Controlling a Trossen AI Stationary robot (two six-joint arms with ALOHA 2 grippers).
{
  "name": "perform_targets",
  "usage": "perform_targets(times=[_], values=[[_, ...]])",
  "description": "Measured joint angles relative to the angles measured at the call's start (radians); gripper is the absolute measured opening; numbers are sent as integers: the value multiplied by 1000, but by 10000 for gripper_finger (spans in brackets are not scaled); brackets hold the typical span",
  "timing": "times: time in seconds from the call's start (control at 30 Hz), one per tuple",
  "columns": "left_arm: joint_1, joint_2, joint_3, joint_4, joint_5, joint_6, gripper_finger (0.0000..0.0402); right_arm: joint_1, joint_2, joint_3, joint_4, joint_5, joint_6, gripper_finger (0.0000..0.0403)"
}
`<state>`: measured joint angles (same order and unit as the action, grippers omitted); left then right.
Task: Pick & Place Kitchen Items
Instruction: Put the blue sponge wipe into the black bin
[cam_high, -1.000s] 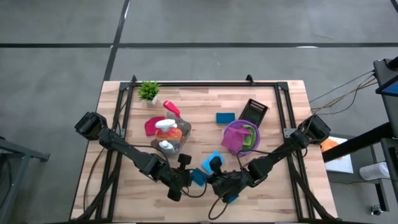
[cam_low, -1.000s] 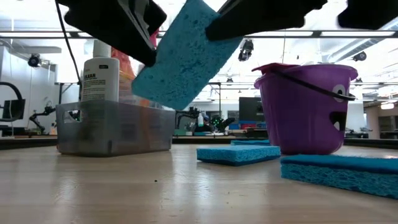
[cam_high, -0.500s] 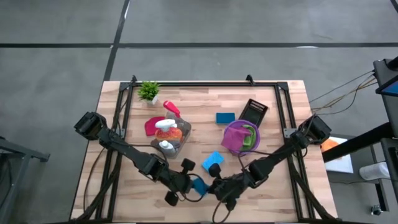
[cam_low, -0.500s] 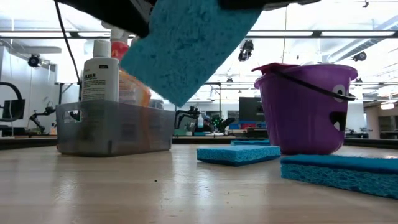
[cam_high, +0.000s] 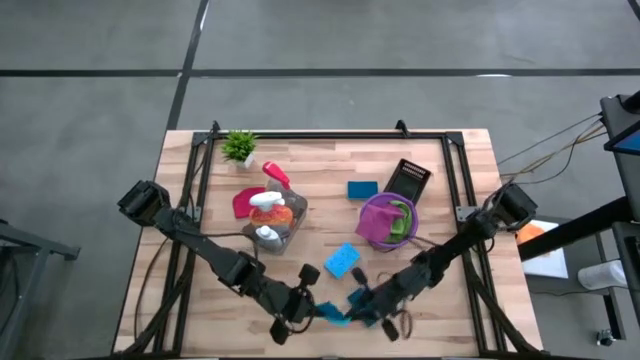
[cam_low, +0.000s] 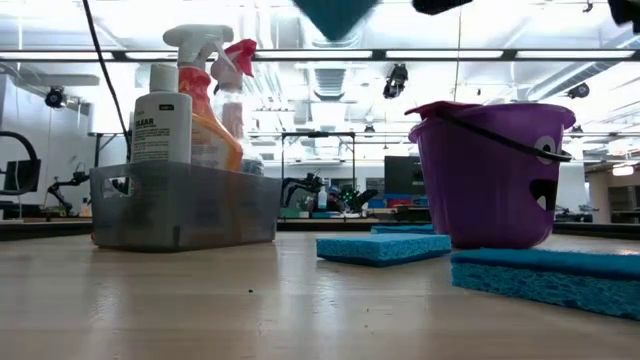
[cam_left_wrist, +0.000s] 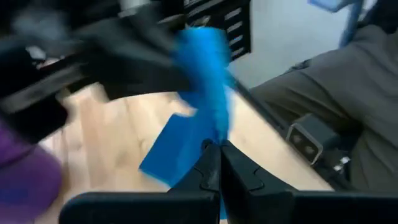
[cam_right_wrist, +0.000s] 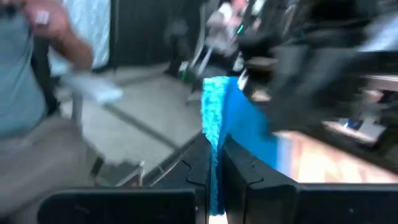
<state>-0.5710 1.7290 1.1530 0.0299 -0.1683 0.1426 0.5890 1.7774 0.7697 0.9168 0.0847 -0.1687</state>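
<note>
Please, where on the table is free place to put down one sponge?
Bare wood lies between the potted plant and the black grater, and left of the clear bin toward the table edge. It is mostly bare too between the bin and the purple bucket, where a blue sponge lies.

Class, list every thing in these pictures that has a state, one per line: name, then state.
Left gripper: shut on the held blue rectangular sponge.
Right gripper: shut on the same sponge.
Purple plastic bucket: upright, cloths inside.
Clear plastic bin: upright, holding bottles.
Orange spray bottle: standing in bin.
Flat blue sponge: lying on table.
</note>
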Motion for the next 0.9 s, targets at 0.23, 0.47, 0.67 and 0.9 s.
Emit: perform_targets(times=[0.23, 0.47, 0.67, 0.9], values=[[4, -5, -13, 132, -9, 36, 1, 13, -230, -233, 131, 105, 16, 18], [24, -11, -56, 188, 4, 41, 1, 18, -557, -336, -38, 324, -18, 18], [35, -12, -87, 209, 8, 25, 1, 17, -821, -302, -431, 562, -19, 18], [37, -13, -114, 241, 5, 25, 1, 17, -1001, -227, -796, 875, -4, 18]])
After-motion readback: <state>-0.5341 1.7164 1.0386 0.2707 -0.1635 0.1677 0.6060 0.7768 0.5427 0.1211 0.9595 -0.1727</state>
